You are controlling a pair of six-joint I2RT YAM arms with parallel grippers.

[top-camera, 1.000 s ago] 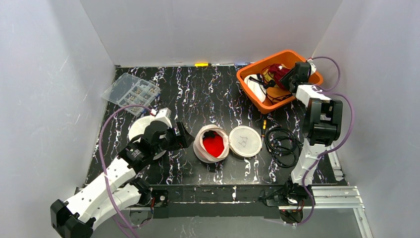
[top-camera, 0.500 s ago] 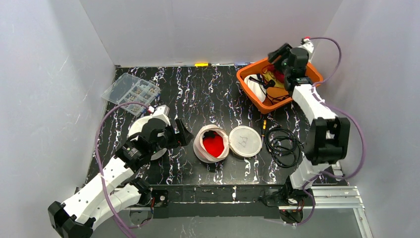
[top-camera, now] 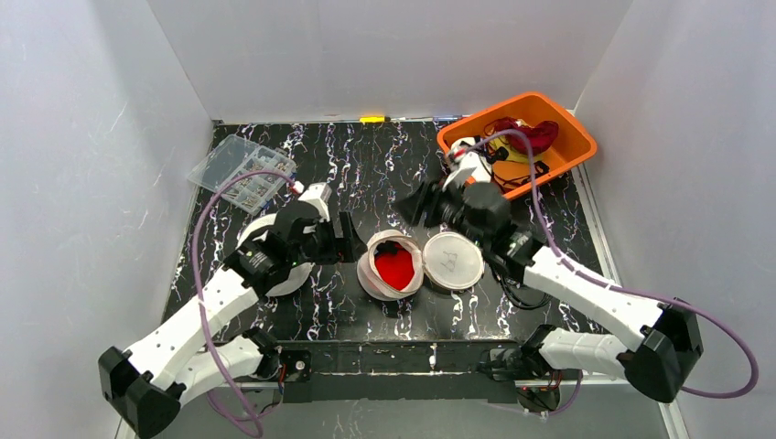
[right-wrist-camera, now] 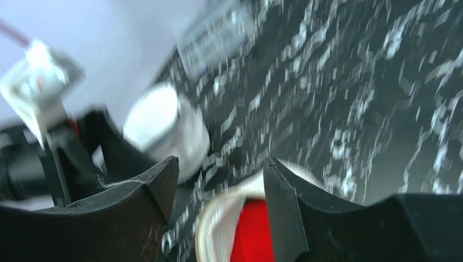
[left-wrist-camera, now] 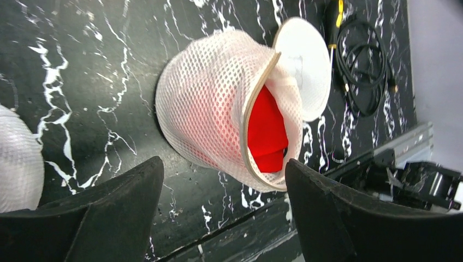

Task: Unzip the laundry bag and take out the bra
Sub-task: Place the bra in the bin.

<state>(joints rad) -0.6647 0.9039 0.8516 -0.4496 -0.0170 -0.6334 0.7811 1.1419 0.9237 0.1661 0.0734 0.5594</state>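
Two robot arms (top-camera: 220,302) (top-camera: 586,288) are sharing a desk (top-camera: 366,174) that is carrying two mesh laundry bags (top-camera: 366,270) (top-camera: 252,242), one orange bin (top-camera: 586,142), one clear parts box (top-camera: 242,169) and one coiled black cable (left-wrist-camera: 360,65).

White-and-black arms (top-camera: 197,315), purple cables (top-camera: 195,265)

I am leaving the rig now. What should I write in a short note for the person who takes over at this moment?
Left hand: open, empty, just left of the laundry bag.
Right hand: open, empty, over the table just behind the bag.
Bag: middle front of the table, unzipped, its round lid folded open to the right.
Done: unzipping.
Left: the red bra lies inside the bag; take it out.
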